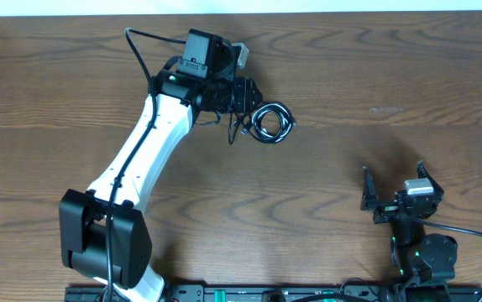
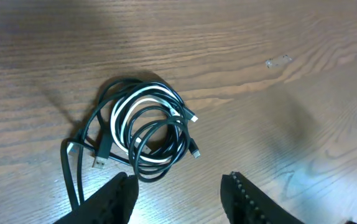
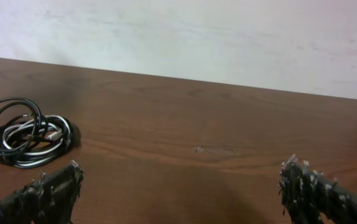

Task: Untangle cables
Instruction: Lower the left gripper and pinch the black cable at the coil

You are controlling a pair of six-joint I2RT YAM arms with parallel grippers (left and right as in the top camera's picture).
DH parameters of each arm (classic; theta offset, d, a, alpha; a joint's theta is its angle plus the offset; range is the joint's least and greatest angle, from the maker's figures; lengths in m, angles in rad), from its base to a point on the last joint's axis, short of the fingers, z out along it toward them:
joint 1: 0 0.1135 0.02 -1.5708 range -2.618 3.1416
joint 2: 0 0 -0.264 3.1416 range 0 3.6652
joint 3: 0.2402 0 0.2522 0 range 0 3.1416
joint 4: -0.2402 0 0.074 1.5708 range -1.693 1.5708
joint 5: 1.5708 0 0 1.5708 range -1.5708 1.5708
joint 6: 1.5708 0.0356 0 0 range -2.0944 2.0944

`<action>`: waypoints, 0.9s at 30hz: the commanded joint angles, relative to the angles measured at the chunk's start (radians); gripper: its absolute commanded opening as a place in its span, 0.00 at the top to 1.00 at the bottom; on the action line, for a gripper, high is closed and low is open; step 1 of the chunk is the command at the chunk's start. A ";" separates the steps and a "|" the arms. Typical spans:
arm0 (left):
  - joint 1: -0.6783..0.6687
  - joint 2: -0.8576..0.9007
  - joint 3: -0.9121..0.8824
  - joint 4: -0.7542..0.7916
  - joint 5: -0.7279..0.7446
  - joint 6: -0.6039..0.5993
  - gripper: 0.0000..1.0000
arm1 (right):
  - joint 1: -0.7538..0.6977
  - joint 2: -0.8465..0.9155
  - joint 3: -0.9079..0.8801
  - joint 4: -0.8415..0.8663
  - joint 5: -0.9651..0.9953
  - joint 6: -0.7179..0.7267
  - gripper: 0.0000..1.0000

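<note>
– Toothed black fingers [image 2: 248, 198] of the left tool [image 2: 178, 200] fill the bottom of its wrist view. How do they stand?
– Partly apart, gripping nothing. Bare wood shows in the gap.
– And the cables [image 2: 144, 130]?
– Bunched in one loose coil on the worktop [image 1: 367, 75], just ahead of that tool. The white cable [image 2: 124, 115] loops inside the black ones, and small plugs [image 2: 194, 116] stick out at the coil's edge. One black strand [image 2: 73, 183] runs close beside a finger; whether they touch cannot be told.
– The right tool [image 3: 178, 196]?
– Spread wide and holding nothing, near the worktop's right front, well apart from the coil.
</note>
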 commanded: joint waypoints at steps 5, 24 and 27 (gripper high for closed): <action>0.002 -0.019 -0.001 0.006 0.005 0.006 0.41 | 0.006 -0.005 -0.003 -0.002 0.003 -0.008 0.01; 0.002 0.080 -0.002 -0.145 -0.388 0.079 0.27 | 0.006 -0.005 -0.003 -0.002 0.003 -0.008 0.01; 0.002 0.121 -0.002 -0.145 -0.315 0.117 0.28 | 0.006 -0.005 -0.003 -0.002 0.003 -0.008 0.01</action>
